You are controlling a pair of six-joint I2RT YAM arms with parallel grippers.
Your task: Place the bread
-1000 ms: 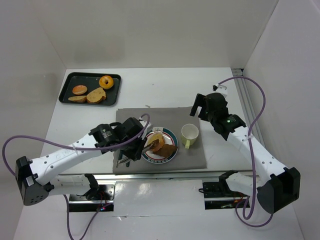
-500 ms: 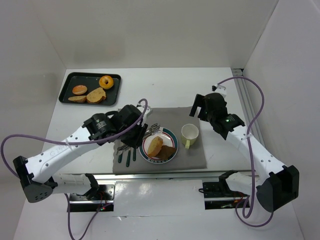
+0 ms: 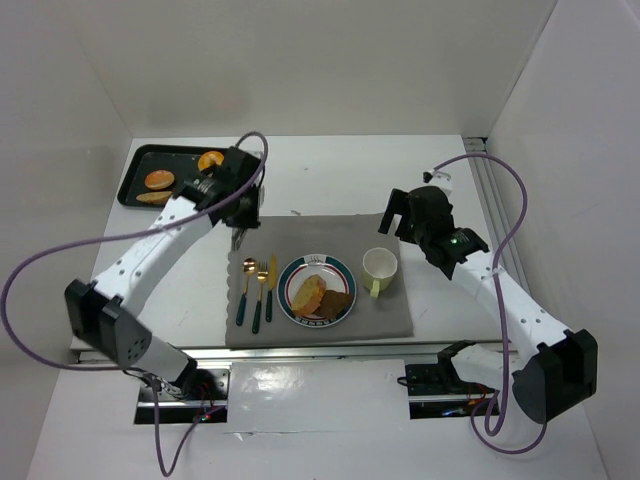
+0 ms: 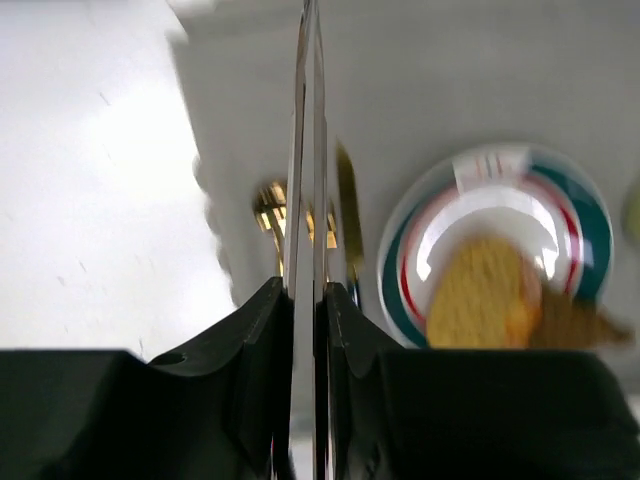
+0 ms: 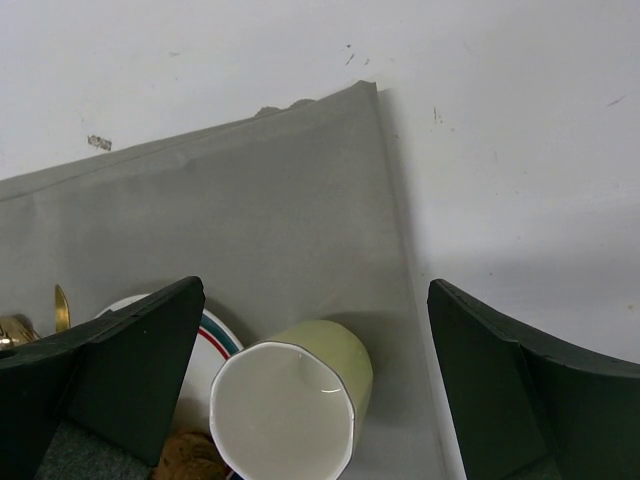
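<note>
Bread (image 3: 309, 292) lies on the plate (image 3: 340, 268) by the near edge of the bench (image 3: 330, 170); left tool (image 3: 240, 232) clenched on metal tongs, right tool (image 3: 397, 220) released.

We see a white table (image 3: 340, 170) closed in by plain white walls (image 3: 300, 60) at the back and both sides. The light is soft and even, with faint shadows.

On the mat (image 3: 330, 235), the plate (image 3: 345, 272) holds two bread pieces (image 3: 308, 292), with cutlery (image 3: 256, 290) just left of it and the cup (image 3: 379, 268) just right, while the tray (image 3: 140, 163) of pastries (image 3: 160, 180) sits behind, at the table's (image 3: 340, 165) far left.
</note>
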